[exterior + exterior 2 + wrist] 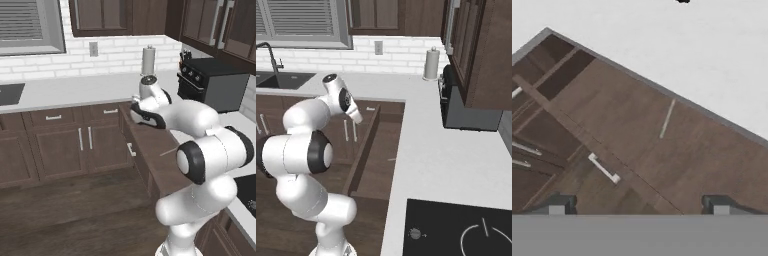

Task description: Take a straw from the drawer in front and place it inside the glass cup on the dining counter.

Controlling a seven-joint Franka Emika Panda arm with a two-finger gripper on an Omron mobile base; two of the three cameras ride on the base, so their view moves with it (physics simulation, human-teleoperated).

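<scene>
Stock of what I see from my station, left to right.

1. Dark sink basin (278,80) with a thin dark tap, set in the pale counter at far left of the right base view, under a louvred window (303,20).
2. Dark brown wood cabinet doors with vertical silver handles (85,138), below the wall counter, beside small closed drawers.
3. The white robot arm; its gripper (638,207) hangs over the open drawer. The two dark finger tips (558,206) stand spread wide apart at the bottom of the hand view, with nothing between them.
4. The drawer (677,165): wide, shallow, dark brown wood, pulled out from under the pale counter, with a small horizontal silver bar handle (603,168) on its front. It also shows in the left base view (155,150) and the right base view (376,155).
5. The straw (667,118): a thin, straight, pale grey-green stick lying flat on the drawer floor, near the counter-side wall, apart from the finger tips. It appears as a faint pale line in the left base view (168,151) and a tiny fleck in the right base view (391,159).
6. Pale grey paper-towel roll (431,64), upright on the counter by the white brick wall.
7. Black countertop oven (212,82), near the corner.
8. Black cooktop (456,230), set in the counter at lower right.
</scene>
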